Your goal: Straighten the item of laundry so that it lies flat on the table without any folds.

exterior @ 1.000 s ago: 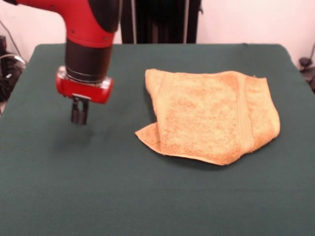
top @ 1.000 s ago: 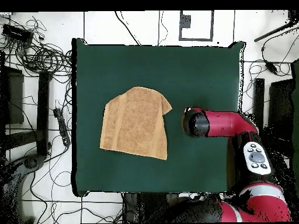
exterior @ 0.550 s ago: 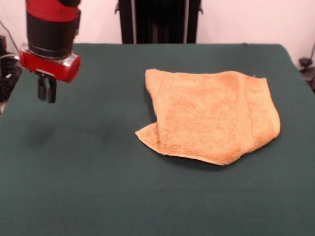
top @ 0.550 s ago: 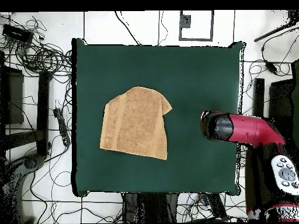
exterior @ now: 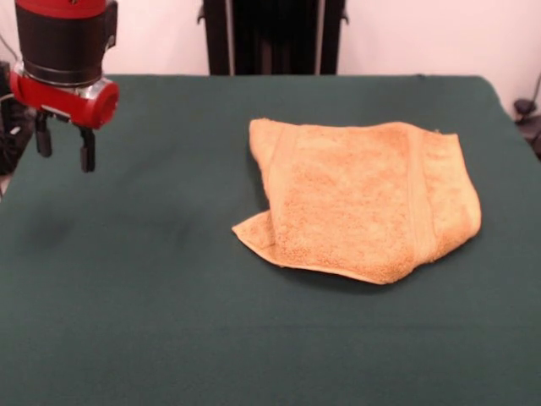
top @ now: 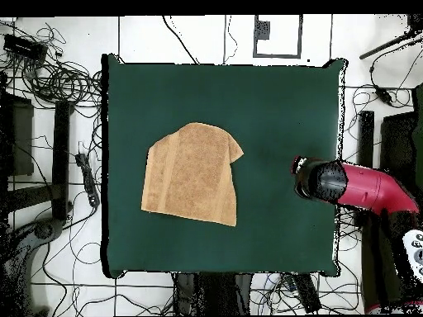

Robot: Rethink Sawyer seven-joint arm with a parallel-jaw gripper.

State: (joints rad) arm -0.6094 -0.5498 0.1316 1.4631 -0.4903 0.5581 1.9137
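The item of laundry [exterior: 363, 199] is a mustard towel lying right of centre on the green table [exterior: 169, 304]. It is rumpled: its near left corner [exterior: 254, 233] is folded over, and a woven band [exterior: 416, 203] runs down its right side. My gripper [exterior: 63, 145] hangs open and empty above the table's far left edge, well apart from the towel. In the overhead view the towel [top: 192, 175] lies left of centre on the table [top: 273, 99], and the arm's wrist [top: 318, 180] sits over the right edge, hiding the gripper beneath it.
A black stand [exterior: 270, 38] rises behind the table. In the overhead view, cables [top: 58, 78] and dark equipment [top: 62, 157] crowd the floor left of the table, with more gear [top: 368, 136] to its right.
The arm has swung further from the towel towards the table's edge and risen. The fingers, closed together before, now stand apart. The towel has not moved.
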